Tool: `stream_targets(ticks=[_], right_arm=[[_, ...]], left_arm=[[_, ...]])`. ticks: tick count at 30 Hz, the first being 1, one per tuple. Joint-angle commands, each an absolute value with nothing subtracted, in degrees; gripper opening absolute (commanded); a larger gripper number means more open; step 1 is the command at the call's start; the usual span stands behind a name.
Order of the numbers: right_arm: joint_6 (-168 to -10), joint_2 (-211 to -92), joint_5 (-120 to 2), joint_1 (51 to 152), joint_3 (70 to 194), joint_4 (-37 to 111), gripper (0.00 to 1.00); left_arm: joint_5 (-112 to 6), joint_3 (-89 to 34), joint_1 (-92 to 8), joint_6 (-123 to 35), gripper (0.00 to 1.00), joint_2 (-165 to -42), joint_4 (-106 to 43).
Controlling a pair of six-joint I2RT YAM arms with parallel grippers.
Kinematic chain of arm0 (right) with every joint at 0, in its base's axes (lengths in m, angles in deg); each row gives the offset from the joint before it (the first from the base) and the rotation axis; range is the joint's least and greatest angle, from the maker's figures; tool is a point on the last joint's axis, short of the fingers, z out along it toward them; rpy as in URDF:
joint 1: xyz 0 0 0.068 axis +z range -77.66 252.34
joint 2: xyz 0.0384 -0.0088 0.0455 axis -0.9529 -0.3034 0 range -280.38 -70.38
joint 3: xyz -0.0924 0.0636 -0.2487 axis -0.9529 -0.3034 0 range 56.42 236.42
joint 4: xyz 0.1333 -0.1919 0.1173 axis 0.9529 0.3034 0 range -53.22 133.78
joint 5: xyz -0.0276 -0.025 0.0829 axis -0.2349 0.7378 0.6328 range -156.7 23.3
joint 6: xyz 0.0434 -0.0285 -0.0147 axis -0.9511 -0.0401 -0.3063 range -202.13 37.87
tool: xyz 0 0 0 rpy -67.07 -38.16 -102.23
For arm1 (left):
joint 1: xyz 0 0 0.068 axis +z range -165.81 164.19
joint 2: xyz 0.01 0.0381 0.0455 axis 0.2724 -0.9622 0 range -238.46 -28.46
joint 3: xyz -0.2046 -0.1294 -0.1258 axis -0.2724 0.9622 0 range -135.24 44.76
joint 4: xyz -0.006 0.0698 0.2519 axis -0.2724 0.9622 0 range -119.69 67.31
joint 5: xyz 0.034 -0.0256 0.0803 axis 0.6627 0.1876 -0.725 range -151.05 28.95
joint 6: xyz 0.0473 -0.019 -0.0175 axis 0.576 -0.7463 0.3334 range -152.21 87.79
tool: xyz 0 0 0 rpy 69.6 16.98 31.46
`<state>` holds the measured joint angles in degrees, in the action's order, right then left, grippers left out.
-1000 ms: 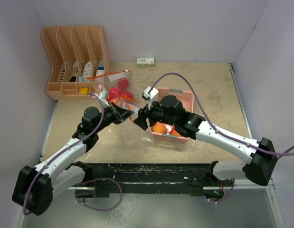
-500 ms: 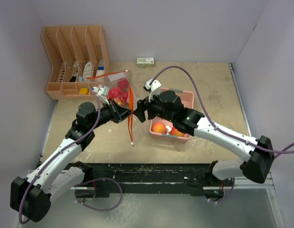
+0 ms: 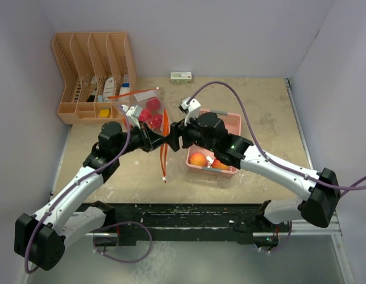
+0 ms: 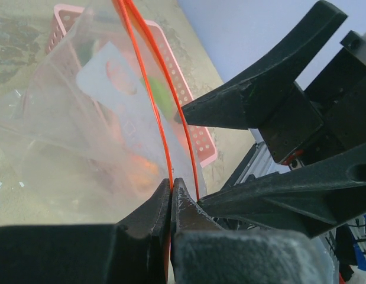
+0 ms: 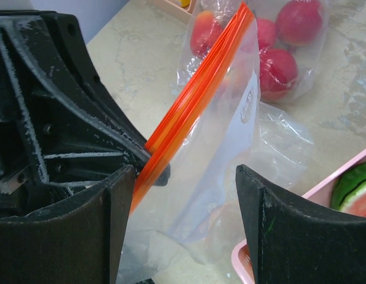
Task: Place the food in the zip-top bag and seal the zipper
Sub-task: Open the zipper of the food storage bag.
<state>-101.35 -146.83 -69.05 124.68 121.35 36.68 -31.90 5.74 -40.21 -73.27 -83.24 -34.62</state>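
Beige table [image 3: 259, 106], pale walls [image 3: 200, 29] round it; orange organizer [image 3: 91, 71] back-left, pink basket [image 3: 233, 121] ctr w/ a peach [image 3: 198, 159] & watermelon slice [image 5: 354, 192] inside. We've got the zip-top bag [image 3: 163, 157] held upright btwn the arms: left gripper [image 4: 171, 190] pinched tight on its orange zipper [image 4: 153, 118], right gripper [image 5: 183, 195] spread wide astride the bag. Just behind it, red apples [image 5: 277, 59] sit in clear plastic.

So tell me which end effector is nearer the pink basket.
Right. The right end effector hangs at the pink basket's left rim; the left end effector, farther left, pinches the bag zipper.
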Motion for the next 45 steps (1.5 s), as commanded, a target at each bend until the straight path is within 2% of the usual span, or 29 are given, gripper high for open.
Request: stream_targets(ticks=[1,5,7,15,16,20,26,28,31,33,36,39,42,43,45], right_arm=[[-104.4,-149.0,-71.6,124.6,124.4,34.7,0.70],[-105.1,-150.0,-71.9,124.6,124.6,34.8,0.65],[-105.1,-150.1,-72.6,124.6,124.6,35.3,0.58],[-104.7,-147.1,-77.5,124.3,122.6,37.5,0.02],[-104.6,-146.9,-79.3,124.3,122.4,38.4,0.00],[-105.1,-145.3,-91.1,124.1,121.2,42.0,0.00],[-110.1,-143.8,-109.8,123.6,119.4,47.6,0.00],[-110.4,-144.2,-109.7,123.5,118.9,47.4,0.00],[-110.3,-145.9,-102.7,123.5,117.8,43.0,0.00],[-110.1,-147.5,-93.3,123.5,116.3,37.1,0.00],[-110.9,-149.7,-81.1,123.5,111.4,23.9,0.00],[-111.9,-152.3,-75.1,123.5,111.0,18.6,0.00],[-112.2,-153.3,-74.4,123.5,112.4,21.0,0.00],[-112.2,-152.9,-74.1,123.5,112.6,22.6,0.05],[-112.1,-151.7,-74.5,123.5,112.5,24.0,0.25]], left_arm=[[-30.5,2.9,-40.5,-71.3,0.00,-82.6,-35.9],[-30.3,2.8,-40.8,-71.0,0.00,-82.4,-35.8],[-30.4,2.7,-40.9,-70.6,0.00,-82.3,-35.5],[-33.1,0.8,-40.9,-67.2,0.00,-80.3,-30.6],[-34.0,-0.3,-40.9,-66.0,0.00,-80.1,-27.7],[-46.4,-8.3,-40.9,-57.2,0.00,-78.6,-10.8],[-80.2,-23.2,-40.9,-49.1,0.00,-78.7,13.9],[-86.1,-25.2,-40.9,-47.7,0.00,-78.6,16.9],[-90.6,-27.4,-40.9,-46.1,0.00,-78.4,18.2],[-89.8,-29.2,-40.9,-45.2,0.00,-78.2,18.1],[-82.4,-30.0,-40.9,-42.6,0.00,-77.5,14.6],[-72.5,-28.4,-40.9,-42.4,0.00,-77.8,9.7],[-61.2,-24.6,-40.9,-44.7,0.00,-79.7,3.8],[-58.1,-22.7,-40.9,-45.7,0.00,-80.6,1.6],[-54.1,-18.6,-40.9,-48.3,0.00,-82.4,-3.3]])
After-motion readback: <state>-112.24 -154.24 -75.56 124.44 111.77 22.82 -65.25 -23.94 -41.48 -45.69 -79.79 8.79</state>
